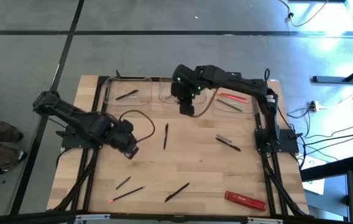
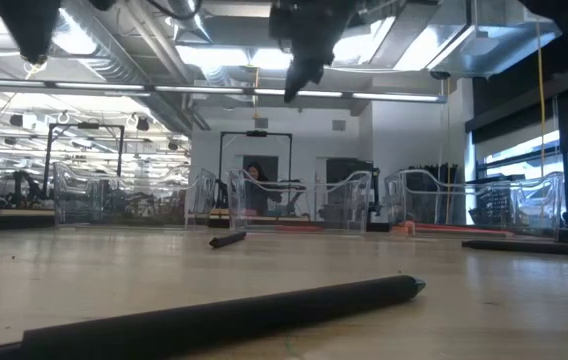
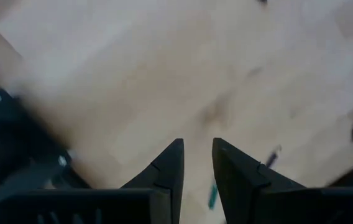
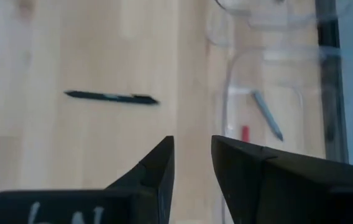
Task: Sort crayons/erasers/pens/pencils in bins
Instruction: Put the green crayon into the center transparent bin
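Three clear bins stand along the table's far edge. The left bin holds a black pen. The right bin holds a red stick and a grey pencil, while the right wrist view shows the middle bin. My right gripper hangs over the middle bin's near edge, slightly open and empty. My left gripper is above the table's left middle, slightly open and empty. Black pens lie loose on the wood: one mid-table, one to the right, and several near the front.
A flat red bar lies at the near right. A black cable loops in the air beside my left gripper. One front pen has a red tip. In the low view a pen lies close in front.
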You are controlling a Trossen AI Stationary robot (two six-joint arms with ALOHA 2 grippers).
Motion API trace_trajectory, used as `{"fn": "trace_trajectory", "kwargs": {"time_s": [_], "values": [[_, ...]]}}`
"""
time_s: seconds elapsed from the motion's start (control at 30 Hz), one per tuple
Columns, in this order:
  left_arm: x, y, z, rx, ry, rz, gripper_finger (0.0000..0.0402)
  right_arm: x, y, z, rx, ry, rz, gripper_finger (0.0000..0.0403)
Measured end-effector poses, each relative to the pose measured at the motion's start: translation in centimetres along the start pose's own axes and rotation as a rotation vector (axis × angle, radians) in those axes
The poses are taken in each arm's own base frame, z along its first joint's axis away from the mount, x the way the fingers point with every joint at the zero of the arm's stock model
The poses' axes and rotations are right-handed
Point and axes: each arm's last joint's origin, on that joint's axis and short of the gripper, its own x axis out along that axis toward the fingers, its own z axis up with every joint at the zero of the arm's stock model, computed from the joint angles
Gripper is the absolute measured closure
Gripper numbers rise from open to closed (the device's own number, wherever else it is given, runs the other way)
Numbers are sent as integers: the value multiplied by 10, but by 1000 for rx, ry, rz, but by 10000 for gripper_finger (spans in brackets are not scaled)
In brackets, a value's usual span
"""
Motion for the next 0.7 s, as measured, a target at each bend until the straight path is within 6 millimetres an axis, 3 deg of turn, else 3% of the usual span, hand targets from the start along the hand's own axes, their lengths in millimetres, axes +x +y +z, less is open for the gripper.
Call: {"fn": "trace_trajectory", "kwargs": {"time_s": [0.33, 0.53, 0.7], "values": [[0, -5, -40, -83, 155, -29, 324, -28, 40, 9, -80, -98, 86, 293], [24, -10, -61, -38, 216, -79, 324, -35, 53, 11, -111, -162, 286, 293], [47, -12, -75, -22, 234, -145, 324, -37, 62, 13, -131, -172, 319, 293]]}}
